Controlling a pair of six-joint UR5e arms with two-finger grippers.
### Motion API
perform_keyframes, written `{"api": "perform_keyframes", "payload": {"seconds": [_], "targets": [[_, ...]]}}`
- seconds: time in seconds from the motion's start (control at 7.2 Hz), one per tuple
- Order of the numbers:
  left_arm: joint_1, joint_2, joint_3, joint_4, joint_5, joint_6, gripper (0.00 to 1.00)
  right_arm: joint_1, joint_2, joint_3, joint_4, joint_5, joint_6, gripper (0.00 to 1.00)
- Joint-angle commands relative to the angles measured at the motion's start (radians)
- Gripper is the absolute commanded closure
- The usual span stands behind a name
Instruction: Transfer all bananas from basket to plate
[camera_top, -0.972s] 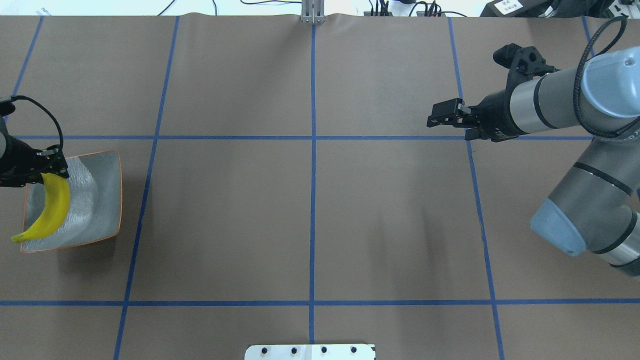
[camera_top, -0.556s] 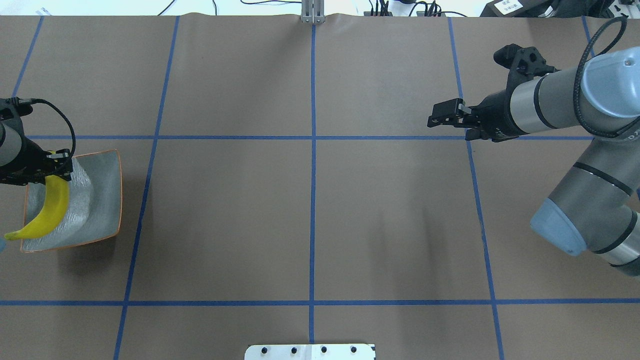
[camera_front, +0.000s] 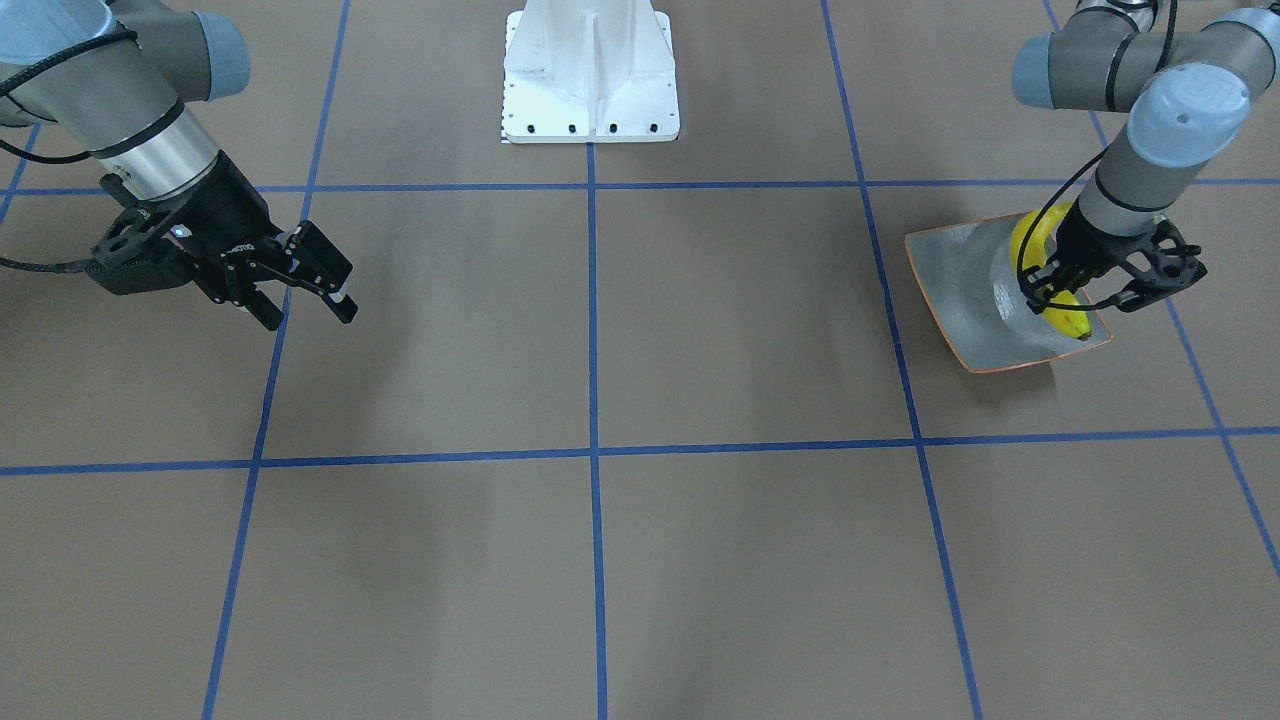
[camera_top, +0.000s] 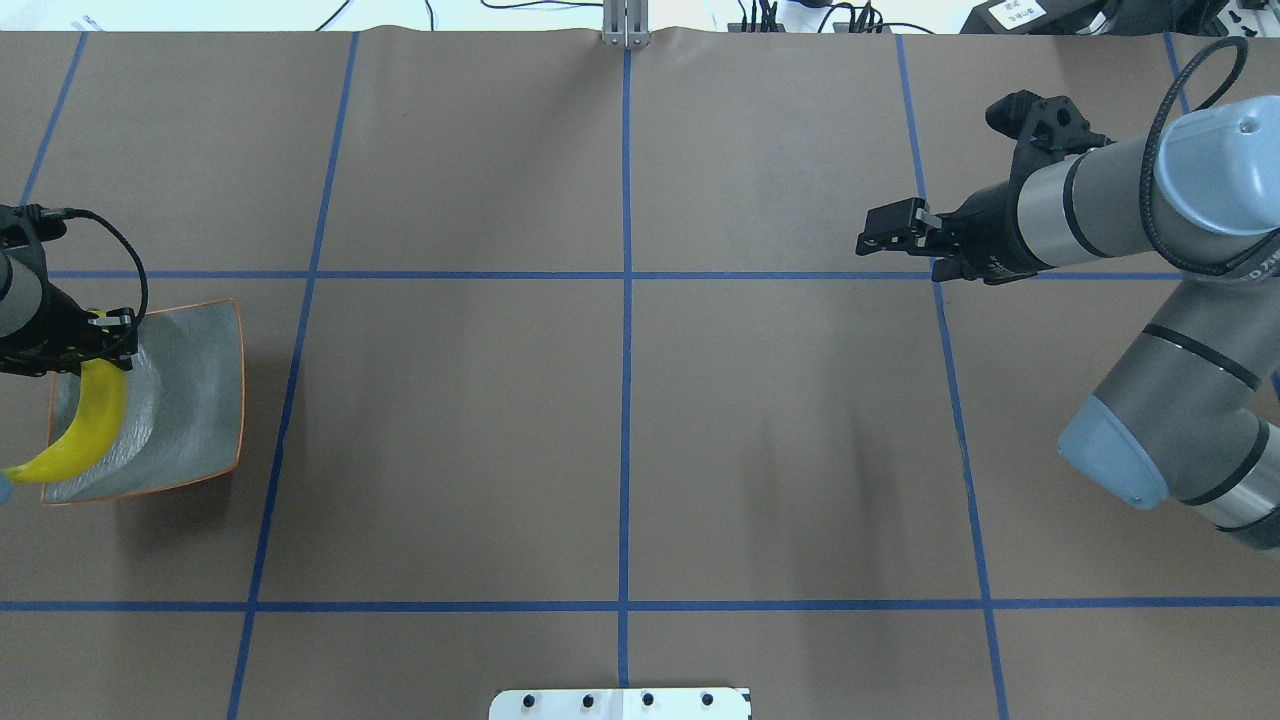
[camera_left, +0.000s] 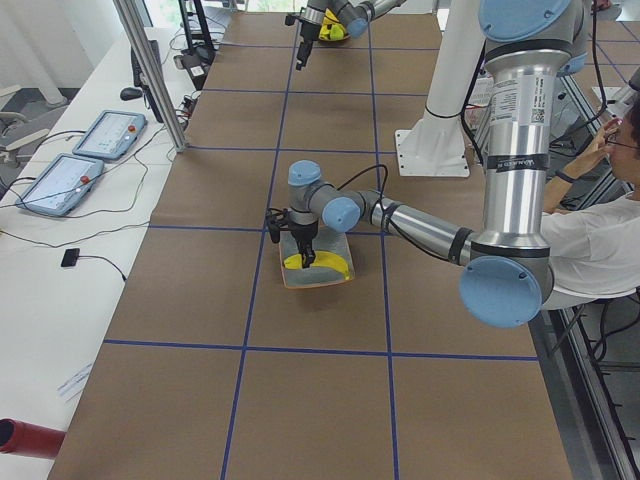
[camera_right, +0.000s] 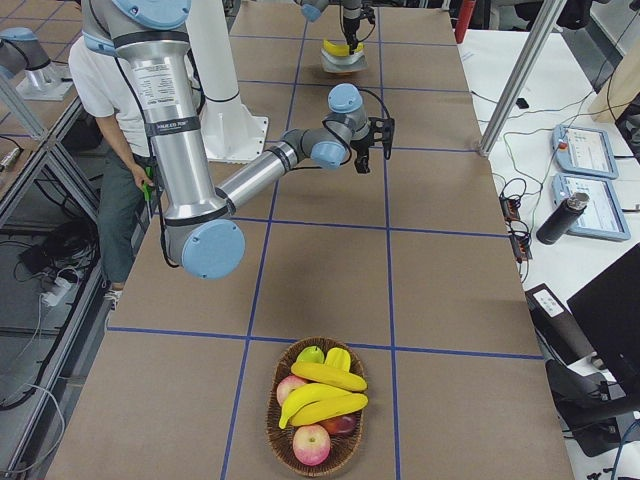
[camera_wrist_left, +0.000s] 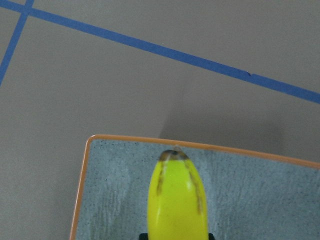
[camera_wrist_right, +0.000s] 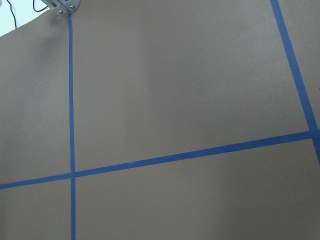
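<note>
The step in hand is the set-down of one banana (camera_top: 88, 420) on the plate (camera_top: 200, 400), and it looks like the first of the four to arrive. No other fruit lies in the dish.

The left gripper (camera_top: 110, 338) pinches this banana near one end. In the left wrist view the fruit juts out dead centre from between the fingers, so the jaws are closed on it, only as wide as the banana is thick. The banana hangs low over the side of the plate farthest from the table's (camera_top: 620, 430) middle. Whether it already rests on the glaze I cannot tell. Seen from overhead, its free tip pokes past the plate's outer edge.

The next move, as I judge it, is to bring that tip inside the rim, settle the fruit flat and only then part the fingers. Otherwise it may roll off the upcurved edge.

Well across the table, the right gripper (camera_front: 310, 312) hovers above bare paper with its jaws spread and nothing between them.

Farthest off, at the table's end on the robot's right, stands the basket (camera_right: 272, 425). Three bananas (camera_right: 328, 376) lie on top among apples (camera_right: 312, 443). They are closer to the idle right arm, which seems the likelier one to fetch them.
</note>
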Motion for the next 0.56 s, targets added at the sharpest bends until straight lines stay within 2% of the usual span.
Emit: {"api": "perform_keyframes", "payload": {"seconds": [0.0, 0.42], "targets": [[0.004, -0.013, 0.018, 0.002, -0.002, -0.001, 1.0, 0.0, 0.001, -0.002, 0.0, 0.0, 0.0, 0.0], [0.004, -0.022, 0.046, 0.0, -0.001, 0.001, 0.98, 0.0, 0.001, -0.004, 0.0, -0.002, 0.0, 0.0]]}}
